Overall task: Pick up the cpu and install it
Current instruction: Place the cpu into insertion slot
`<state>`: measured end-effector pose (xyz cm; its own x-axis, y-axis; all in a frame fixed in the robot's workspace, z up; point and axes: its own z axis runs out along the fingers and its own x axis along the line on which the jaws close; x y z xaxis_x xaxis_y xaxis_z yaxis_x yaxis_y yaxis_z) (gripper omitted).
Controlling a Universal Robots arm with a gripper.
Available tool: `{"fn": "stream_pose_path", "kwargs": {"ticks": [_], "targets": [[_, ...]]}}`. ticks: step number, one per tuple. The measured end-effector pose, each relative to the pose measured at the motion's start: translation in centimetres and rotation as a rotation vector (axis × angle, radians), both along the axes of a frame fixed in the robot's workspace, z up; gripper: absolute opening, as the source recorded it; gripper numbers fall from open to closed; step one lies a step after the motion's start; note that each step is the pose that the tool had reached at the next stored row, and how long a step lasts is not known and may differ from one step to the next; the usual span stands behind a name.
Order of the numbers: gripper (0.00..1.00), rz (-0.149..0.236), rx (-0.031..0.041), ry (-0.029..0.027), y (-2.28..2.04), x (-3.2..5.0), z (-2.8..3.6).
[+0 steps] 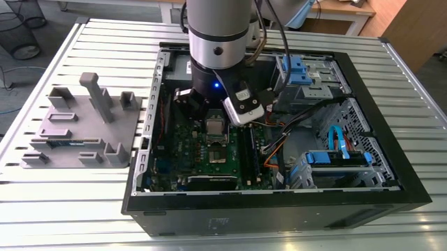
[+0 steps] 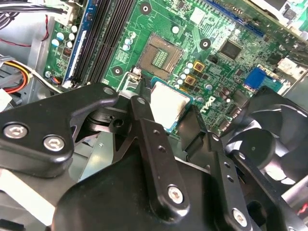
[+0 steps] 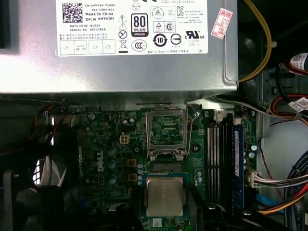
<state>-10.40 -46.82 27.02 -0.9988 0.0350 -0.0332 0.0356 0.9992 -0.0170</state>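
The cpu (image 2: pixel 168 103), a small square chip with a silver-grey top, sits between my two black fingers (image 2: pixel 144 125), which press on its opposite edges. My gripper (image 2: pixel 168 109) is shut on it and holds it a little above the green motherboard (image 2: pixel 226 29). Just beyond the chip lies the open socket (image 2: pixel 161 55), with bare contacts and nothing in it. In the first wrist view the cpu (image 3: pixel 164 196) hangs beside the raised metal socket frame (image 3: pixel 166 131), with my gripper (image 3: pixel 164 208) around it. In the exterior view my arm (image 1: pixel 216 47) reaches down into the open computer case (image 1: pixel 391 157).
A big grey metal box with a white label (image 3: pixel 120 62) borders the socket. Memory slots (image 3: pixel 224 159) run beside it, and a black fan (image 2: pixel 269 144) sits close to my fingers. Loose cables (image 3: pixel 284 187) lie along the case side. A grey fixture plate (image 1: pixel 77 130) rests outside the case.
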Motion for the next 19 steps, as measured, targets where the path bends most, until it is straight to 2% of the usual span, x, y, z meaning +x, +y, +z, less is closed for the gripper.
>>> {"fn": "stream_pose_path", "kwargs": {"ticks": [4, 14, 19], "targets": [[0.47, -0.002, -0.0004, 0.0035, -0.07, 0.41, -0.39], [0.47, 0.000, -0.0006, 0.0242, -0.41, 1.03, -1.87], [0.47, 0.003, -0.0009, 0.0263, -0.45, 1.03, -2.42]]}}
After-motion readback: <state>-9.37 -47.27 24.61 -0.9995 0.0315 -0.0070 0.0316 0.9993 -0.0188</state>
